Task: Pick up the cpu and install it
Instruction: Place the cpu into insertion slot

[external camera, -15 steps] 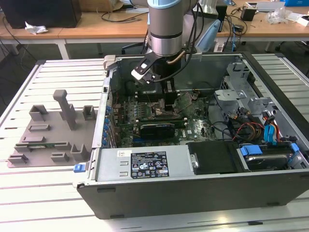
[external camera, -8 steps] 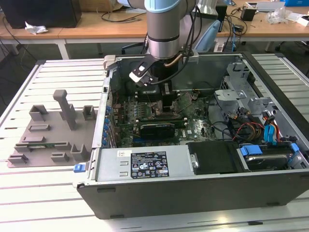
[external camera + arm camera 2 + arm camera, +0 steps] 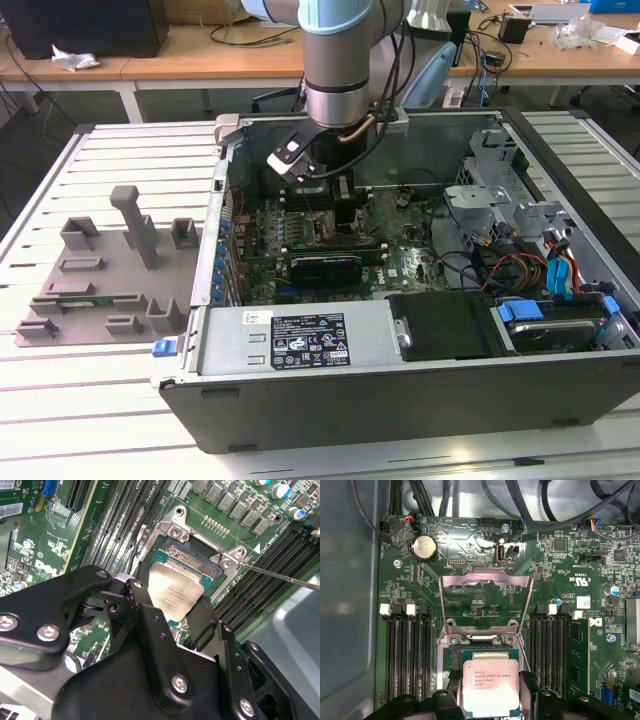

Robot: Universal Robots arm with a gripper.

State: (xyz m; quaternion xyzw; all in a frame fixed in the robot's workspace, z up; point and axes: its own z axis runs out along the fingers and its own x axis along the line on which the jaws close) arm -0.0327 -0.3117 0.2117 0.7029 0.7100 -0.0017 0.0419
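The cpu [image 3: 176, 592], a silver-topped square chip, sits between my gripper's two black fingers [image 3: 137, 597] directly over the open motherboard socket [image 3: 177, 530]. In both wrist views the fingers press against its two opposite edges, so the gripper [image 3: 170, 605] is shut on it. In the first wrist view the cpu [image 3: 489, 687] lies within the socket frame, and the metal load plate [image 3: 485, 587] stands flipped open beyond it. Whether the chip rests in the socket or hovers just above it is unclear. In the exterior view the gripper [image 3: 345, 215] reaches down into the open computer case [image 3: 400, 390].
Memory slots [image 3: 407, 650] flank the socket on both sides. A thin metal lever [image 3: 280, 575] juts out beside the socket. A long black card [image 3: 325, 265] lies just in front of the gripper. A grey moulded tray [image 3: 100, 270] sits at the exterior view's left; cables and drive bays [image 3: 560, 265] fill the case's right.
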